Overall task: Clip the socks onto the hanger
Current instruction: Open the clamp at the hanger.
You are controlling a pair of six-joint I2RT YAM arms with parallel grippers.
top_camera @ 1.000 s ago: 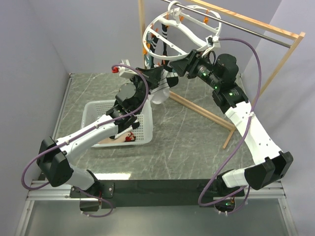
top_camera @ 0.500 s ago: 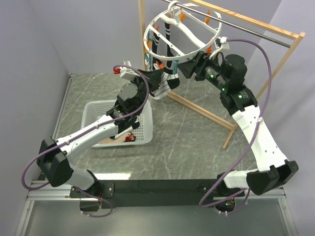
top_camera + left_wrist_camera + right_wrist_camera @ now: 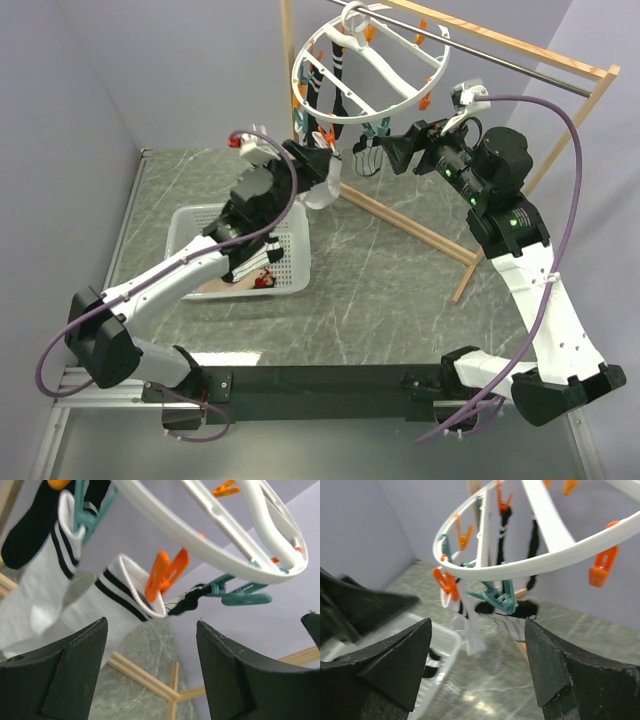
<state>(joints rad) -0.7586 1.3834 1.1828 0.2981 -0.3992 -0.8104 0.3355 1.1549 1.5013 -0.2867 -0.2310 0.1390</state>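
The hanger [image 3: 372, 62] hangs by its hook from the metal rod, and several socks are clipped to it. An orange clip [image 3: 161, 577] holds a white sock [image 3: 117, 602] by its black-banded cuff, just above my left gripper [image 3: 151, 625]. That gripper [image 3: 318, 162] is open and empty below the ring's near left edge. A teal clip [image 3: 82, 512] holds another white sock [image 3: 35, 590], beside a black sock [image 3: 27, 537]. My right gripper [image 3: 479, 622] is open and empty, off the ring's right side [image 3: 395, 155]. It faces a teal clip [image 3: 499, 597] holding a striped sock [image 3: 365, 155].
A white perforated basket [image 3: 290, 268] on the table's left holds more socks [image 3: 255, 280]. The wooden frame [image 3: 400, 215] with its metal rod [image 3: 500, 52] crosses the back right, and its foot beam lies on the marble table.
My left gripper has opened and let go of the striped sock, which now hangs from a teal clip. My right gripper has pulled back to the right, and the hanger has swung level.
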